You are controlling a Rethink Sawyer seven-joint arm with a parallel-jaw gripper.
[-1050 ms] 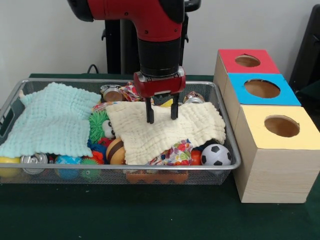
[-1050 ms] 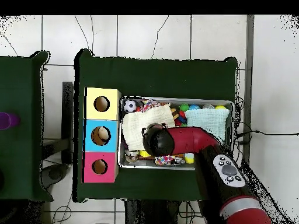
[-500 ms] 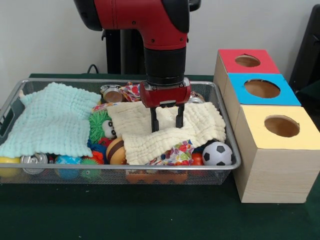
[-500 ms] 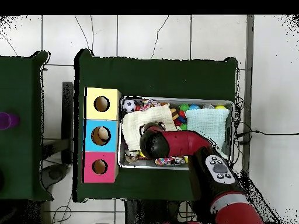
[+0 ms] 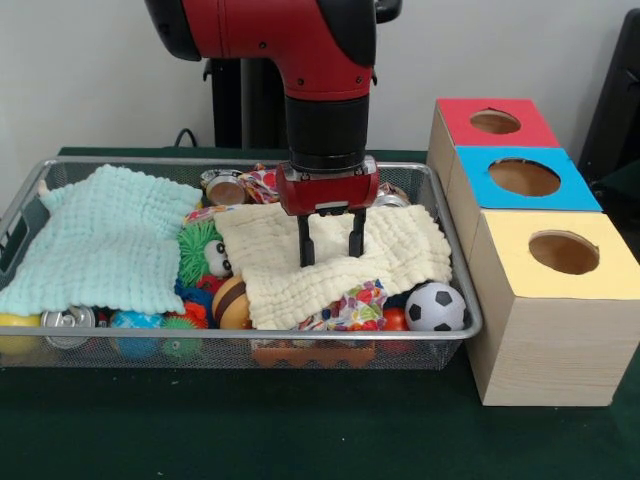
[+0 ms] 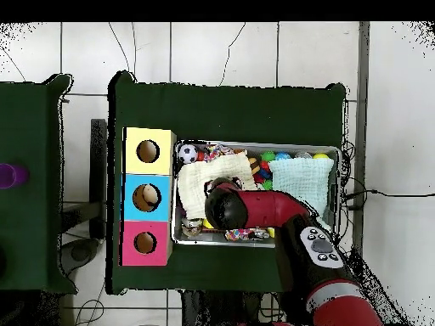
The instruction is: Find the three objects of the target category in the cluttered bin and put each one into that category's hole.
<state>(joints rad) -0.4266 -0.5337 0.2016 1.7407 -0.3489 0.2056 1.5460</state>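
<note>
A wire bin (image 5: 455, 330) (image 6: 337, 153) holds mixed clutter. My gripper (image 5: 330, 258) stands open, its two black fingers (image 5: 305, 243) pressed down onto a cream cloth (image 5: 400, 240) (image 6: 195, 182) in the bin's right half. Around the cloth lie a soccer ball (image 5: 432, 308) (image 6: 188, 154), a green spiky ball (image 5: 195, 245), a patterned wrapper (image 5: 355, 305) and cans (image 5: 225, 188). A mint cloth (image 5: 105, 240) (image 6: 303, 177) covers the bin's left half. To the right stand three boxes with holes: red (image 5: 495, 122) (image 6: 144, 244), blue (image 5: 525, 177) (image 6: 146, 198), yellow (image 5: 565, 252) (image 6: 148, 152).
Small balls and a can (image 5: 68, 320) line the bin's front wall under the mint cloth. The arm (image 6: 272, 206) covers the bin's middle in the overhead view. Dark green cloth (image 5: 300, 420) covers the table.
The gripper moved right and down onto the cream cloth, then held nearly still over the last half second. The cloth's fold has shifted slightly.
</note>
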